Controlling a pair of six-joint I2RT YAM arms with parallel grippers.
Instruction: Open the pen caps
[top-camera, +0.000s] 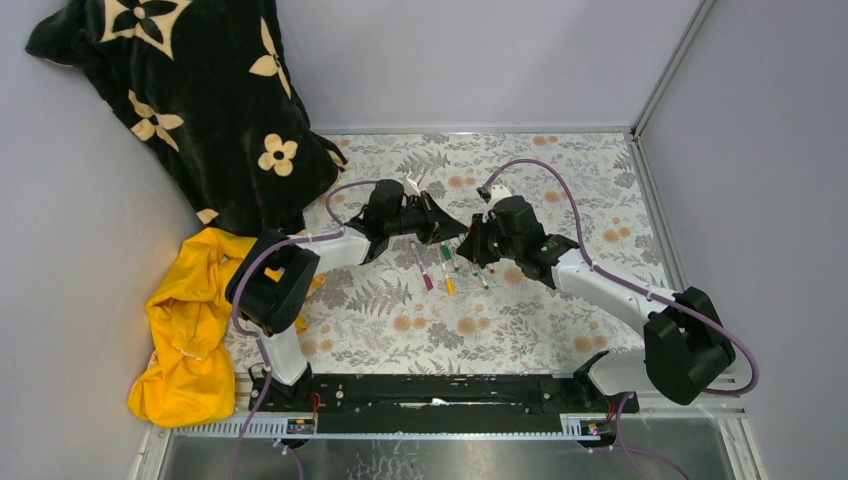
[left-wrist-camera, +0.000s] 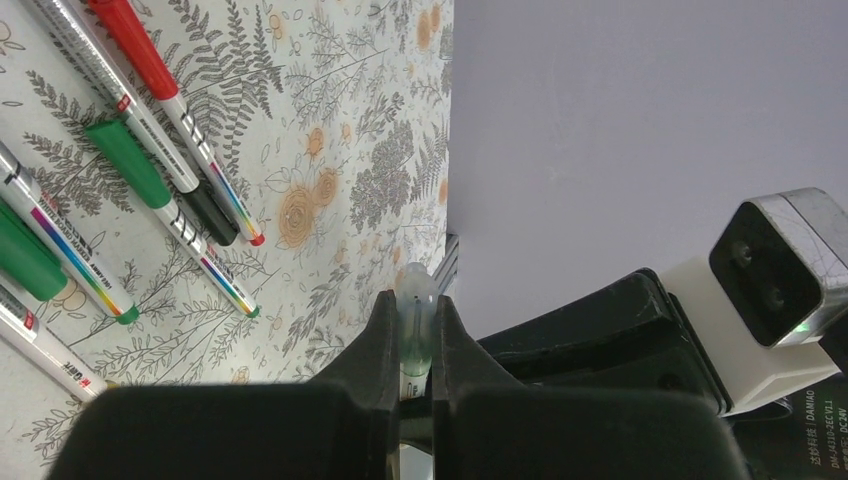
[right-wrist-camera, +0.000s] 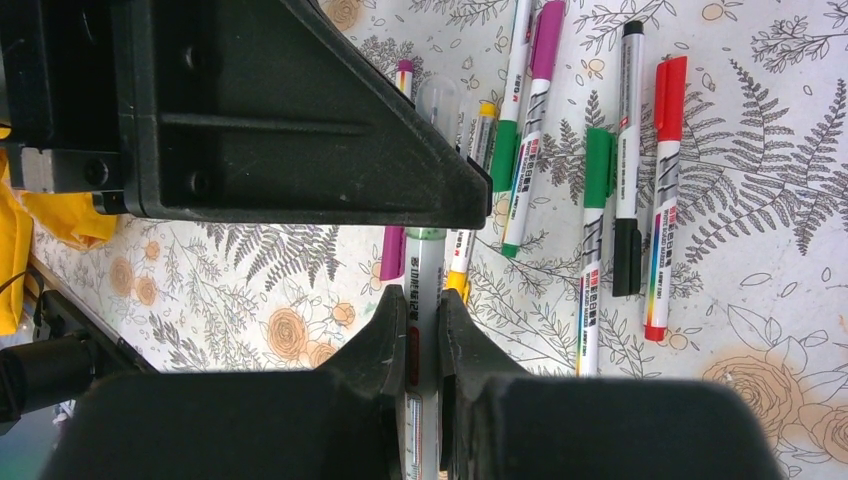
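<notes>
Above the worktop (top-camera: 520, 330) centre, we hold one pen (right-wrist-camera: 425, 250) by both ends: right pincer (right-wrist-camera: 425, 305) pinching the barrel (right-wrist-camera: 424, 282), left pincer (left-wrist-camera: 415, 315) pinching its clear cap (left-wrist-camera: 416, 285), apparently to pull them apart. Other pens (right-wrist-camera: 600, 200) lie side by side beneath.

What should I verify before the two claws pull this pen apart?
1. Left claw shut on the clear cap: ok.
2. Right claw shut on the pen barrel: ok.
3. Held pen lifted off the loose pens on the table: ok, it appears raised above them.
4. Cap and barrel roughly in one line between the claws: ok.
5. Cap loosened from the barrel: cannot tell, the joint is hidden behind the left claw.
</notes>
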